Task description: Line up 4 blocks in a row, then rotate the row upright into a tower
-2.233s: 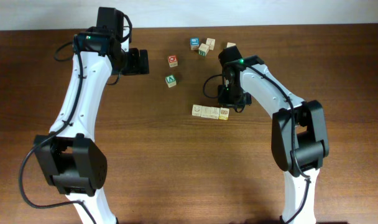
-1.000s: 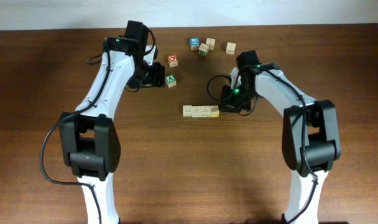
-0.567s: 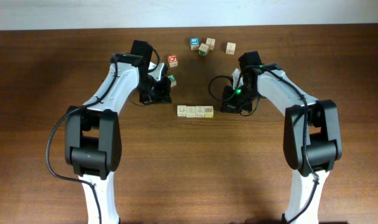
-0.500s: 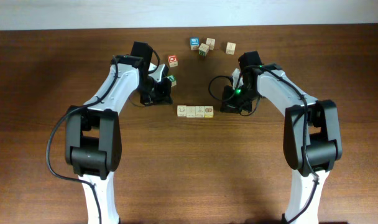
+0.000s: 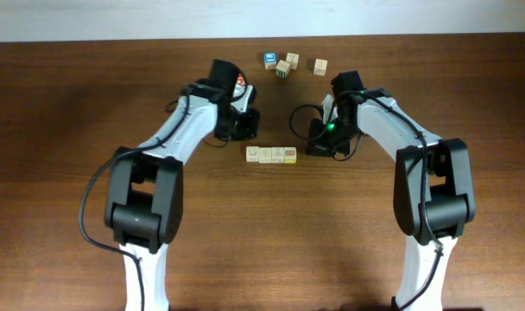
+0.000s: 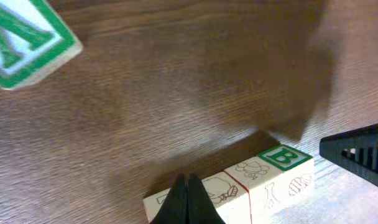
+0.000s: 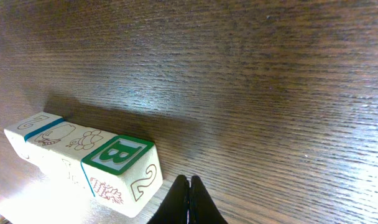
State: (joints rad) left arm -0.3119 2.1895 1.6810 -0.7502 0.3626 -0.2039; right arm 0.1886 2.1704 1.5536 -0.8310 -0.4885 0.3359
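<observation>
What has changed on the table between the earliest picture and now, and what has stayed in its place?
The row of blocks slid leftward, with the right tool, shut, following at its right end. The left arm swung in from the back left; the left tool closed and is now close to the row. Nothing is held. The loose cubes at the back stayed put.

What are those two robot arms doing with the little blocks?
Two robot arms are working on a row of wooden letter blocks lying on the table. The left gripper is shut, its tip right by the row. The right gripper is shut too, just off the end with the green B block. Neither holds anything. More loose blocks sit at the back.
</observation>
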